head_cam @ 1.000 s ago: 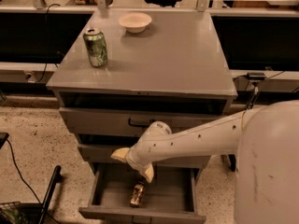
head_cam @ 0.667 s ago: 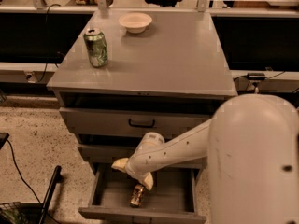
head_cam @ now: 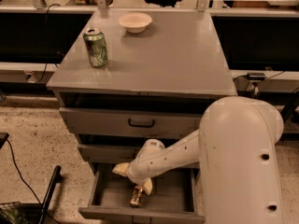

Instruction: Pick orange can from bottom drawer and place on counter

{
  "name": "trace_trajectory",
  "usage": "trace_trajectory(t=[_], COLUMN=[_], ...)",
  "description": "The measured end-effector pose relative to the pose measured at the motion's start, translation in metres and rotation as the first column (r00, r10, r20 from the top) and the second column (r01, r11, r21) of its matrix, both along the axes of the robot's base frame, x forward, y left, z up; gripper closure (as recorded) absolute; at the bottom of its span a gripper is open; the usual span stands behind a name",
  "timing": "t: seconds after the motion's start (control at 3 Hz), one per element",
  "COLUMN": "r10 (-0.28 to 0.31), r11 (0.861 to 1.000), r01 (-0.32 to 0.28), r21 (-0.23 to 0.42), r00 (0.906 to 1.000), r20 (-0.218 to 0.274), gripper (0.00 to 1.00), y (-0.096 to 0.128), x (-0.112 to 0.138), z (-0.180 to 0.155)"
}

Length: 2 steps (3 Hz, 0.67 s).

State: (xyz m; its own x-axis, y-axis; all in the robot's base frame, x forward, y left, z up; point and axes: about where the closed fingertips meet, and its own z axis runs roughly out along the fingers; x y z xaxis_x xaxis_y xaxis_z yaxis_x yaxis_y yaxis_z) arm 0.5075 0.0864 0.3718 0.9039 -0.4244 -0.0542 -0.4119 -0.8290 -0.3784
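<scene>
The orange can (head_cam: 136, 197) sits in the open bottom drawer (head_cam: 180, 199), near its front middle. My gripper (head_cam: 134, 178) reaches down into that drawer and hangs just above the can, its cream fingers (head_cam: 120, 169) spread apart to the left and right of it. The fingers are open and hold nothing. The counter (head_cam: 177, 55) is the flat grey top of the cabinet above. My white arm (head_cam: 243, 162) fills the right foreground and leaves the drawer's right side mostly in view.
A green and white can (head_cam: 96, 47) stands at the counter's left, and a pale bowl (head_cam: 135, 22) at its back. The top drawer (head_cam: 141, 123) stands slightly out. A dark rod (head_cam: 49, 192) and a cable (head_cam: 16, 164) lie on the floor to the left.
My gripper has come down further into the bottom drawer, closer to the orange can. The arm's big joint has swung into the right foreground. The can has not moved.
</scene>
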Motion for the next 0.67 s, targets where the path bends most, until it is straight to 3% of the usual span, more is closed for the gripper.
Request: trace_trajectory(t=[0.33,0.67], r10=[0.05,0.1], r11=[0.999,0.995], r01=[-0.05,-0.1], r21=[-0.001,0.017], r00=[0.9986,0.9943], r20=[-0.019,-0.037], gripper=[0.0,0.0], y=[0.009,0.017], x=[-0.001,0.005], z=[-0.023,-0.068])
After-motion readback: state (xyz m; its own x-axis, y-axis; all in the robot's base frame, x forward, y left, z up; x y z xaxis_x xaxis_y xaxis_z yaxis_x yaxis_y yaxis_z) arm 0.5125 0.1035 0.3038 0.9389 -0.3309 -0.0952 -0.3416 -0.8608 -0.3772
